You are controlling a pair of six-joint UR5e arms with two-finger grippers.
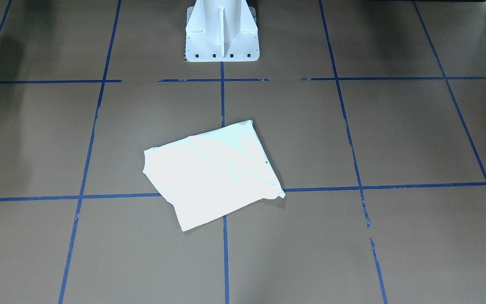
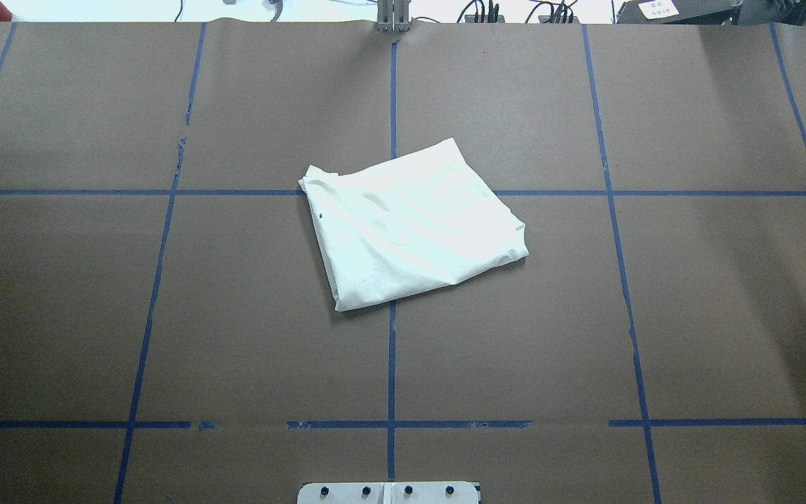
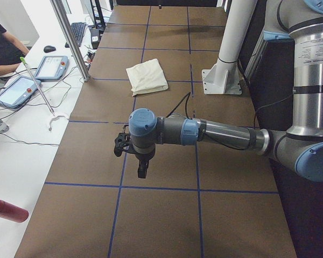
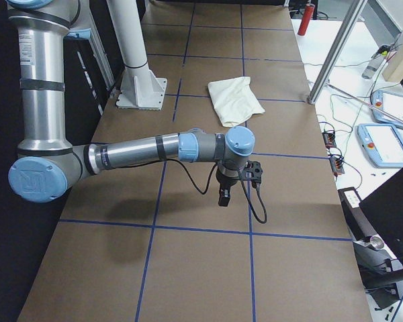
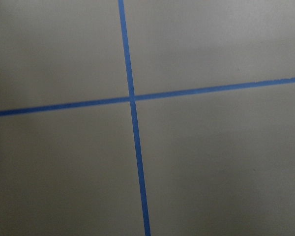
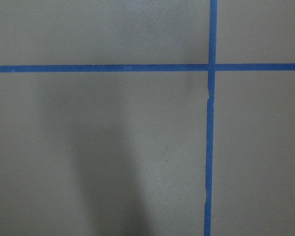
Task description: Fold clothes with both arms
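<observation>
The left end effector (image 3: 141,171) hangs over the tabletop's left end; I cannot tell its grip. The folded T-shirt (image 2: 410,224) lies mid-tabletop, askew, well apart from both arms. The right end effector (image 4: 224,198) hangs toward the right end, grip equally unreadable and seemingly no nearer.

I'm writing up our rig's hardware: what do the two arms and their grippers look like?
The grey tubular metal left arm and right arm carry light blue round joint caps. The black left gripper and right gripper each trail a thin black cable.
</observation>
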